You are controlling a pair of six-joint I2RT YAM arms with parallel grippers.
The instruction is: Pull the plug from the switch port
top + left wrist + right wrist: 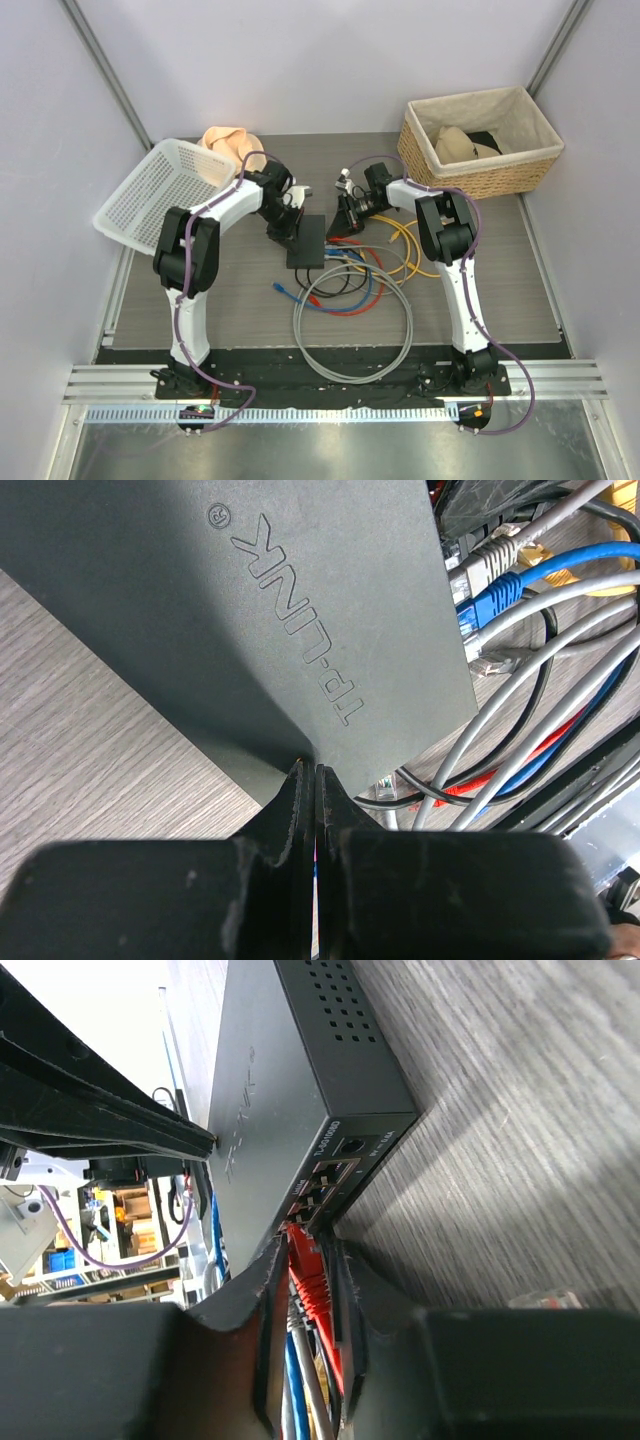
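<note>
The switch (306, 242) is a flat matte-black box lying mid-table, with its sockets facing right. In the left wrist view the switch (250, 610) shows its top with raised lettering, and grey and blue plugs (495, 585) sit in its far edge. My left gripper (308, 772) is shut, with its tips resting on the switch's top near a corner; it also shows from above (288, 226). My right gripper (310, 1248) is closing on the red plug (312, 1280), which sits in a port of the switch (270, 1070). From above the right gripper (346, 214) is at the switch's right edge.
A tangle of grey, blue, red and yellow cables (355, 300) lies in front and to the right of the switch. A wicker basket (480, 140) stands at the back right. A white plastic basket (160, 190) is tilted at the back left. A loose clear plug (545, 1300) lies on the table.
</note>
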